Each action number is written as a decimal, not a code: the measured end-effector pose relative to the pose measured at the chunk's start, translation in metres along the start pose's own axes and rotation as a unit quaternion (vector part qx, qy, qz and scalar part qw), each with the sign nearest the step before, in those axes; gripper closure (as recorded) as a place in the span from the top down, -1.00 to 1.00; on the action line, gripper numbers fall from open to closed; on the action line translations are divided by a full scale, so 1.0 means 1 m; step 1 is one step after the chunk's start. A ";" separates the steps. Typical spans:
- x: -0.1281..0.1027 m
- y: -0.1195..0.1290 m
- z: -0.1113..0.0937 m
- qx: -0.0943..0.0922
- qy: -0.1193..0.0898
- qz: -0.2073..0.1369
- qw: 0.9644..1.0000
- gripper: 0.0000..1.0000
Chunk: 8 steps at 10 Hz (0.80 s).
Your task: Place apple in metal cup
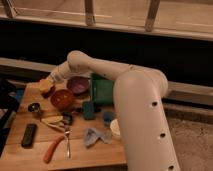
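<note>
Silver metal cup [34, 107] sits at the table's [20, 150] left edge, centre-left of frame; we see the gripper [48, 84] above it, upper left, fingers clamped on the apple [45, 87]

arm [107, 75] reaching left, hand [47, 85] closed

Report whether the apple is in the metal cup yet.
Not in. The metal cup stands alone at the table's left; the shut gripper is at the far-left corner. The apple itself cannot be made out.
</note>
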 end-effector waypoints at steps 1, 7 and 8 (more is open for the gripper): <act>0.001 0.011 0.019 -0.017 0.002 -0.002 1.000 -1.00; 0.008 0.043 0.082 -0.083 0.016 -0.012 0.996 -0.99; 0.012 0.041 0.086 -0.083 0.020 -0.013 0.996 -0.89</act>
